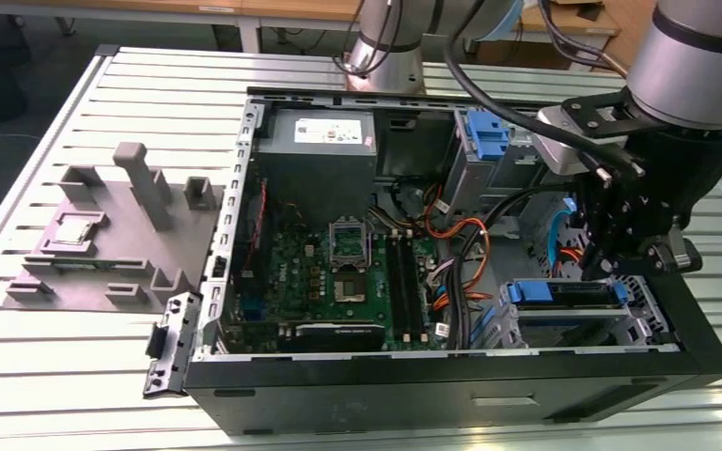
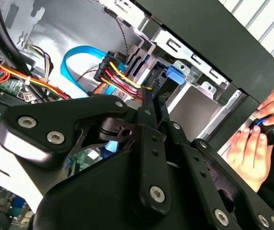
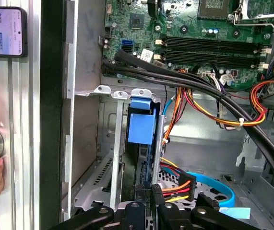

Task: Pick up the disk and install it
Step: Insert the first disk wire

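The disk (image 3: 141,165) stands edge-on in a slot of the metal drive cage (image 3: 109,158) inside the open computer case (image 1: 462,376). Its blue carrier tab (image 3: 140,125) points toward the motherboard. In the exterior view the disk (image 1: 564,294) lies in the case's near right corner. My gripper (image 3: 145,203) reaches down into the cage, its two thin fingers pinched on the disk's rear edge. In the second wrist view the gripper (image 2: 146,98) closes to a narrow point just behind the blue tab (image 2: 175,74). In the exterior view the gripper (image 1: 619,249) hangs directly over the cage.
Thick black cables (image 3: 184,79) and orange, red and yellow wires (image 3: 223,115) cross beside the cage. A blue ribbon cable (image 2: 77,64) loops nearby. A person's hand (image 2: 254,143) rests just outside the case wall. A grey fixture (image 1: 110,235) sits at the exterior view's left.
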`<state>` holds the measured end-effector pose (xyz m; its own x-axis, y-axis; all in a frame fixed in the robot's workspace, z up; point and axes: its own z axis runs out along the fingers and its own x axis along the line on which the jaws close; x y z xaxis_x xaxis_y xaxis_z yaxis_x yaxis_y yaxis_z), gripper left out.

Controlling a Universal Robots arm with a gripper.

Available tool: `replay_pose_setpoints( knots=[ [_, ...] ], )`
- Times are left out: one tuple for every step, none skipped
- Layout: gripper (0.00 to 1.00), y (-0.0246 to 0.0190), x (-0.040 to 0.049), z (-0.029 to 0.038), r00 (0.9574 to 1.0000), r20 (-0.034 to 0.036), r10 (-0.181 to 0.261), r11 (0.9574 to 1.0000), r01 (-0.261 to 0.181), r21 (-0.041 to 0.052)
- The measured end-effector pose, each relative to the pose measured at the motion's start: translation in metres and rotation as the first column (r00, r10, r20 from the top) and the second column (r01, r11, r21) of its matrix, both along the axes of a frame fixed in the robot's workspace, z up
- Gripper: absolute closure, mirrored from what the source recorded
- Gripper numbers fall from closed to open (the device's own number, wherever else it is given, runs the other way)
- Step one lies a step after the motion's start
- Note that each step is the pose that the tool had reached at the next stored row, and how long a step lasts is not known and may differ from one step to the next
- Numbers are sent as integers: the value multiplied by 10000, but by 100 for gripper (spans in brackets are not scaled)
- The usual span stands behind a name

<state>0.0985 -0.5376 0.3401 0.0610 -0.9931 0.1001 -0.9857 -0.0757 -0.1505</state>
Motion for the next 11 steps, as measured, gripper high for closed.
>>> replay_pose_setpoints(
  knots=[
    [83,0,0,-10,10000,0,-89,10000,89,1],
    [83,0,0,-18,9998,1,-217,9998,217,1],
    [83,1,1,-25,9993,0,-383,9993,383,-1],
    [83,0,1,-30,9987,0,-513,9987,513,-2],
    [83,0,1,-35,9984,1,-566,9984,566,-1],
    [83,0,2,-40,9984,1,-573,9984,573,0],
    [83,0,3,-44,9984,1,-573,9984,573,0],
    [83,0,6,-47,9983,0,-576,9983,576,-1],
    [83,0,8,-51,9981,0,-611,9981,611,-1],
    [83,0,9,-55,9976,0,-694,9976,694,0],
    [83,0,11,-58,9970,1,-768,9970,768,0]
  ],
)
